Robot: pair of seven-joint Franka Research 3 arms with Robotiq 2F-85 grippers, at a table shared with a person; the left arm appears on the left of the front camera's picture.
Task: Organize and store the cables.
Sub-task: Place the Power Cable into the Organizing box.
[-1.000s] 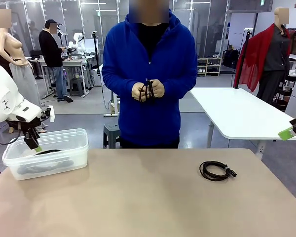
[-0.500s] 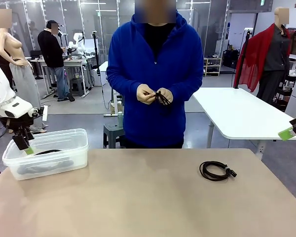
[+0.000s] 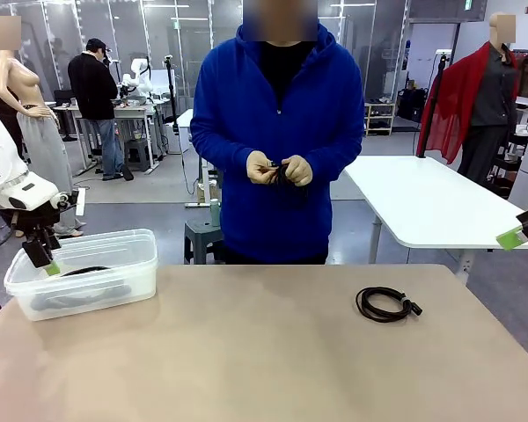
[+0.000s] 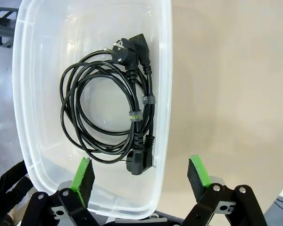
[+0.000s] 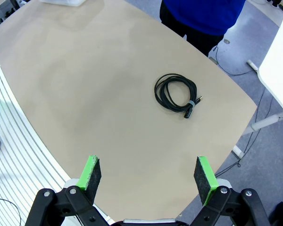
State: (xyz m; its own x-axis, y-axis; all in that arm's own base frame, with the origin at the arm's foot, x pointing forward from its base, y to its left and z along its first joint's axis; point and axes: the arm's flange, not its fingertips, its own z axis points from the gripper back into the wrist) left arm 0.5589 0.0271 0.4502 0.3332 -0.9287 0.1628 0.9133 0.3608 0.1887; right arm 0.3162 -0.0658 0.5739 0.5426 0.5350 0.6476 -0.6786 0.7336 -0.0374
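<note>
Left hand (image 4: 141,172) is wide open over the tub (image 4: 165,70), coiled cable (image 4: 134,115) inside at its 11 o'clock. Right hand (image 5: 148,173) open too, other cable (image 5: 189,104) on the worktop (image 5: 85,84) at 1 o'clock, well apart.

Your right gripper (image 3: 517,234) cut off by front view's right edge; cable (image 3: 280,165) in person's hands (image 3: 262,169) mostly hidden by fingers; coil (image 3: 84,271) in bin (image 3: 114,242) blurred behind cloudy wall; bin's end cropped at top of left wrist view.
</note>
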